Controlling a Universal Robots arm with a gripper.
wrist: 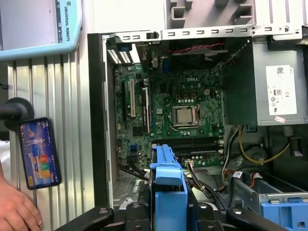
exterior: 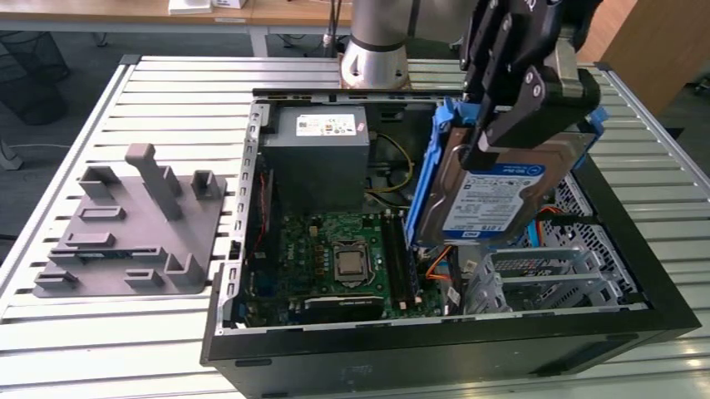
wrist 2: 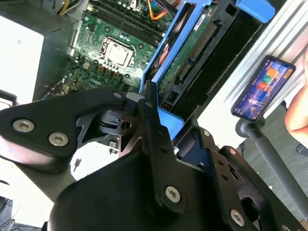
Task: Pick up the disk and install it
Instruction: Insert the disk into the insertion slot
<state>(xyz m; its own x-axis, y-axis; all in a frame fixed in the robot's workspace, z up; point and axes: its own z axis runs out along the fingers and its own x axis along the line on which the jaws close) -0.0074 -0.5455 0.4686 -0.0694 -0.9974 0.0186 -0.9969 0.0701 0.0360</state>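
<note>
The disk (exterior: 497,193) is a silver drive with a white-and-blue label in a blue carrier bracket. It hangs tilted on edge above the open computer case (exterior: 444,337), toward the exterior view's right, just over the metal drive cage (exterior: 554,278). My gripper (exterior: 513,116) is shut on its upper part, the black fingers clamping the bracket. In the second wrist view the disk (wrist 2: 185,53) runs away from the gripper (wrist 2: 153,108), its connector edge showing. In the first wrist view the blue bracket (wrist: 168,185) sticks out between the fingers over the case floor.
Inside the case lie the green motherboard (exterior: 344,258), a grey power-supply box (exterior: 318,158) and loose cables (exterior: 438,266). A grey plastic fixture (exterior: 133,224) sits on the slatted table at the exterior view's left. A mounted phone (wrist: 39,153) and a person's hand (wrist: 17,211) are beside the case.
</note>
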